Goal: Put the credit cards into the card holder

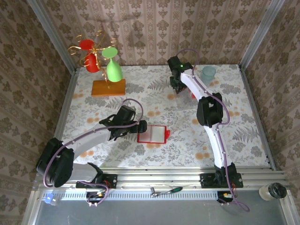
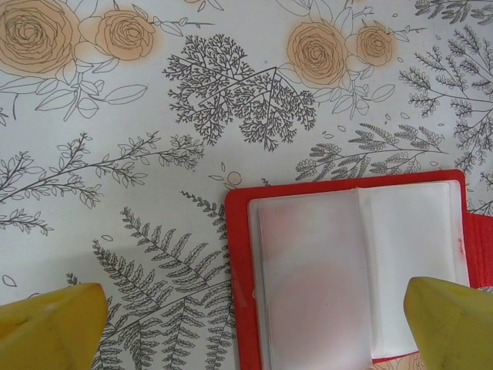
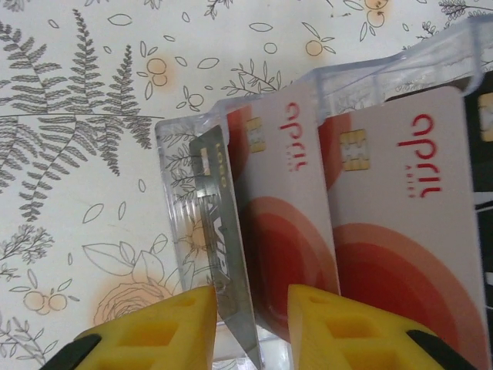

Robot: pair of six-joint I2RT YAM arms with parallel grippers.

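Top external view, near edge first: arm bases side by side, a loose tool [image 1: 166,190] lying on the rail between them. Just beyond, mid-table [image 1: 243,140], the holder [image 1: 152,134] lies opened flat, red cover down, pale pockets up. I judge it is laid that way so a card can slide straight in. At its left edge hangs the left gripper [image 1: 142,127]. Left wrist view shows its fingers [image 2: 58,327] spread fully wide, one over bare table, the other over the holder's right leaf, nothing between them. It reads as standing by to pin the holder flat when a card arrives. Red circles show through the left pocket, so one card is stowed already. Farther back the right arm stretches to the far side, where the cards [image 3: 408,231] stand on edge in the slots of a clear rack [image 3: 431,54], so a free edge is offered for pinching. There the right gripper [image 3: 250,302] straddles the end one, a grey card [image 3: 219,254]. One finger is against or just beside its face and a thin gap shows on the other side: jaws narrow but apart, card not yet clamped as far as I can tell. The neighbouring pale card sits just beside it, so there is a risk of catching two. Farthest back are a teal cup [image 1: 208,73] and a stand [image 1: 108,87] of red and green glasses, well apart from the work and likely no part of it.
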